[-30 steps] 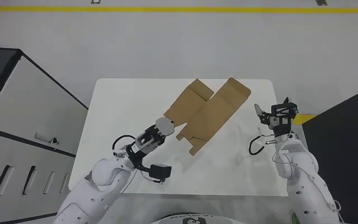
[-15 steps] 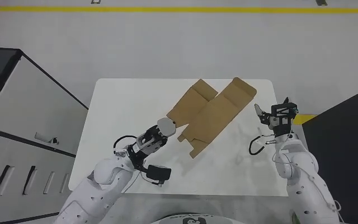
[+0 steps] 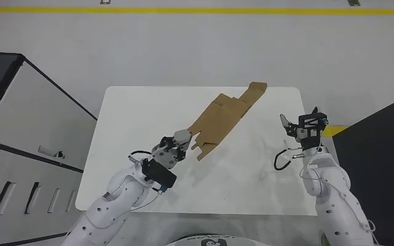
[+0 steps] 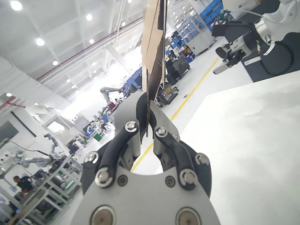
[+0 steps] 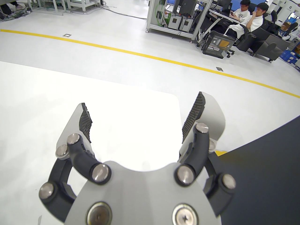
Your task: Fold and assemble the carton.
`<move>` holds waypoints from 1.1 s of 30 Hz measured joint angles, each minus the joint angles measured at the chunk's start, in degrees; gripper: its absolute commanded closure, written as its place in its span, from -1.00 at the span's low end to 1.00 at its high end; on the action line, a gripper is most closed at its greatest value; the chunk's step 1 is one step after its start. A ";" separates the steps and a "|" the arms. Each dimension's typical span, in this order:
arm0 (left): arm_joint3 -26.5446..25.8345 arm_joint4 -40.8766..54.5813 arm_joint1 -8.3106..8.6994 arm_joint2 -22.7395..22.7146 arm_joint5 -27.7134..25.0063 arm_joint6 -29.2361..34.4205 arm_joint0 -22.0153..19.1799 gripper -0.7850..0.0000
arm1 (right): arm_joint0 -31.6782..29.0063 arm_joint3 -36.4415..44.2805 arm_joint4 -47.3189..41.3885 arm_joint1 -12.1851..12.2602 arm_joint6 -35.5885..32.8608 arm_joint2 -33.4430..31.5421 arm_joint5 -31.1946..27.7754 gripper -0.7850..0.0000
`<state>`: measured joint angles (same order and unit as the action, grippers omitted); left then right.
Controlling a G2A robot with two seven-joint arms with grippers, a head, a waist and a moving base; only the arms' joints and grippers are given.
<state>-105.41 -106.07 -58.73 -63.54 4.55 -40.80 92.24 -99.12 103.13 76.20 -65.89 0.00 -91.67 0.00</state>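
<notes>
The flat brown carton (image 3: 225, 117) is tilted up on edge over the middle of the white table (image 3: 135, 111), stretching from my left gripper toward the far right corner. My left gripper (image 3: 183, 136) is shut on the carton's near corner. In the left wrist view the carton (image 4: 154, 36) rises edge-on from between the fingers of that gripper (image 4: 148, 108). My right gripper (image 3: 292, 125) hangs open at the table's right edge, well apart from the carton. Its own view shows it (image 5: 143, 115) holding nothing above the table corner.
A light grey cabinet (image 3: 24, 123) stands left of the table and a dark surface (image 3: 369, 147) lies to the right. The table's near half is bare. The right arm's gripper (image 4: 225, 59) appears far off in the left wrist view.
My left gripper has rolled the carton, held in the air, from nearly flat to tilted on edge, its far end swinging toward the table's back edge. The right arm has stayed still.
</notes>
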 measured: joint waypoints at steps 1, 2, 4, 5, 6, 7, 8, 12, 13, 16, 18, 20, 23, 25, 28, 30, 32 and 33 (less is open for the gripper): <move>0.16 1.35 -0.10 0.13 -0.36 -0.39 -0.06 1.00 | 0.00 0.00 0.00 0.00 0.00 0.00 0.00 -1.00; 0.31 2.53 -0.19 0.22 -0.65 -0.79 -0.17 1.00 | 0.00 0.00 0.00 0.00 0.00 0.00 0.00 -1.00; 0.41 3.69 -0.36 0.22 -0.43 -2.14 -0.62 1.00 | 0.00 0.00 0.00 0.00 0.00 0.00 0.00 -1.00; 0.41 3.75 -0.39 0.19 -0.19 -2.46 -0.70 1.00 | 0.00 0.00 0.00 0.00 0.00 0.00 0.00 -1.00; 0.40 3.72 -0.40 0.17 -0.08 -2.54 -0.72 1.00 | 0.00 0.00 0.00 0.00 0.00 0.00 0.00 -1.00; 0.39 3.69 -0.40 0.17 -0.08 -2.53 -0.71 1.00 | 0.00 0.00 0.00 0.00 0.00 0.00 0.00 -1.00; 0.39 3.67 -0.39 0.17 -0.09 -2.50 -0.70 1.00 | 0.00 0.00 0.00 0.00 0.00 0.00 0.00 -1.00; 0.39 3.65 -0.39 0.17 -0.12 -2.46 -0.70 1.00 | 0.00 0.00 0.00 0.00 0.00 0.00 0.00 -1.00; 0.38 3.66 -0.39 0.17 -0.12 -2.46 -0.69 1.00 | 0.00 0.00 0.00 0.00 0.00 0.00 0.00 -1.00; -0.09 7.02 -0.65 0.63 -1.94 -2.38 -0.42 1.00 | 0.00 0.00 0.00 0.00 0.00 0.00 0.00 -1.00; 0.13 11.42 -0.82 0.78 -4.59 -3.36 -0.39 1.00 | 0.00 0.00 0.00 0.00 0.00 0.00 0.00 -1.00; 0.58 15.10 -0.93 0.91 -7.61 -4.46 -0.45 1.00 | 0.00 0.00 0.00 0.00 0.00 0.00 0.00 -1.00; 1.57 19.06 -1.04 0.97 -11.89 -5.58 -0.66 1.00 | 0.00 0.00 0.00 0.00 0.00 0.00 0.00 -1.00; 2.09 21.03 -1.14 1.06 -14.11 -5.71 -0.74 1.00 | 0.00 0.00 0.00 0.00 0.00 0.00 0.00 -1.00; 2.65 24.02 -1.33 1.21 -16.51 -6.04 -0.85 1.00 | 0.00 0.00 0.00 0.00 0.00 0.00 0.00 -1.00; 2.95 25.60 -1.47 1.30 -17.82 -6.41 -0.96 1.00 | 0.00 0.00 0.00 0.00 0.00 0.00 0.00 -1.00; 3.19 27.44 -1.62 1.42 -19.03 -6.92 -0.98 1.00 | 0.00 0.00 0.00 0.00 0.00 0.00 0.00 -1.00; 3.38 28.51 -1.70 1.49 -19.86 -7.18 -1.01 1.00 | 0.00 0.00 0.00 0.00 0.00 0.00 0.00 -1.00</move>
<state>-102.02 -77.56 -60.43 -62.05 -15.31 -47.99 91.24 -99.12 103.13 76.20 -65.89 0.00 -91.67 0.00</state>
